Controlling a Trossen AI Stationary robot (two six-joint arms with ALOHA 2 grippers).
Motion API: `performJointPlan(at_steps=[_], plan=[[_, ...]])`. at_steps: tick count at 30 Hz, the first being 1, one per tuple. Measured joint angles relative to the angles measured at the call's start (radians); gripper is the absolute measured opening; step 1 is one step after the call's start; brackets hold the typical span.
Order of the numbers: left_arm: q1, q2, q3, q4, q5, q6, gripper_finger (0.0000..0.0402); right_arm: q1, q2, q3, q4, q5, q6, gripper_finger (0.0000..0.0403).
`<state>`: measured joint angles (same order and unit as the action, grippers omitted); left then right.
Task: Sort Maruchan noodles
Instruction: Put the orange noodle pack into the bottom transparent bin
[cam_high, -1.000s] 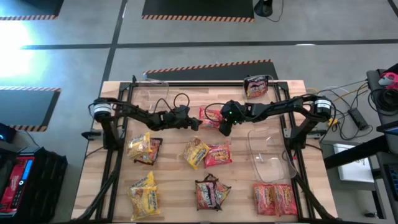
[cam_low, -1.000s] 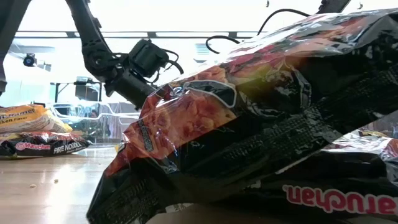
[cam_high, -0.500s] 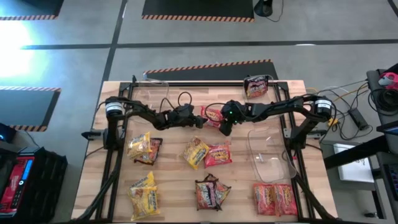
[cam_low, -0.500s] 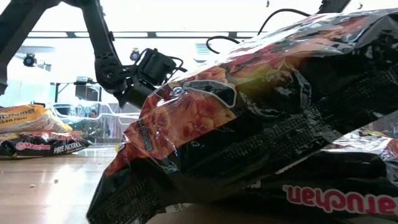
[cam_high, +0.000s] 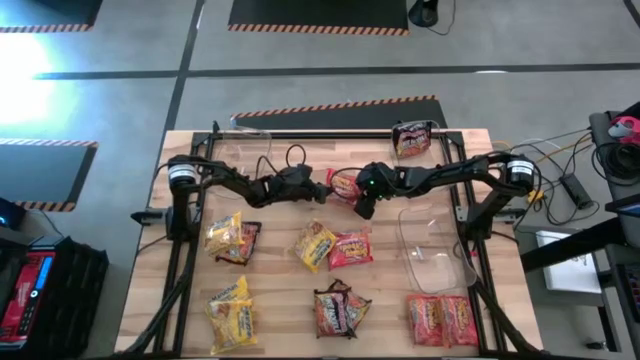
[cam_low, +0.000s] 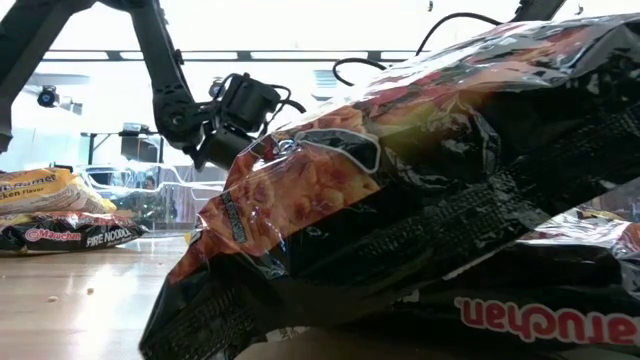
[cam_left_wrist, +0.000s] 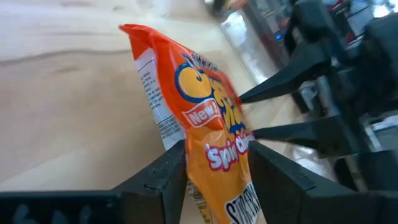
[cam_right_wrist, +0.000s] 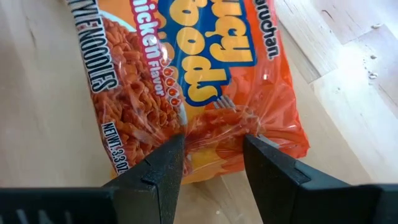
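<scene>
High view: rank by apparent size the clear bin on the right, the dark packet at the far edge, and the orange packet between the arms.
1. Clear bin, clearly largest.
2. Dark packet and orange packet look alike; the orange one is partly hidden by the fingers, so no ranking between them.

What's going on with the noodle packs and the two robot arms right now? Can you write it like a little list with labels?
held pack: orange noodle packet, above the table middle, between both arms
left pincer: fingers on both sides of one end of the packet
right pincer: shut on the other end
yellow packs: two piles on the left side
dark packs: one pile at the near edge, one pack at the far edge
clear bin: right side, no packs inside
</scene>
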<state>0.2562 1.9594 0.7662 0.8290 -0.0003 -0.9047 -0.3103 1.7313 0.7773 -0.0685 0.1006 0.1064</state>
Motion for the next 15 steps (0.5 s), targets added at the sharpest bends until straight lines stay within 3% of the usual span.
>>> performJointPlan(at_steps=[7, 15], plan=[[0.0, -0.001, 0.001, -0.009, 0.011, -0.025, 0.0141, 0.007, 0.0, -0.001, 0.018, 0.009, -0.011, 0.0157], [-0.003, -0.002, -0.001, -0.044, 0.095, -0.04, 0.0141, 0.007, 0.002, -0.001, 0.022, 0.042, -0.019, 0.0157]])
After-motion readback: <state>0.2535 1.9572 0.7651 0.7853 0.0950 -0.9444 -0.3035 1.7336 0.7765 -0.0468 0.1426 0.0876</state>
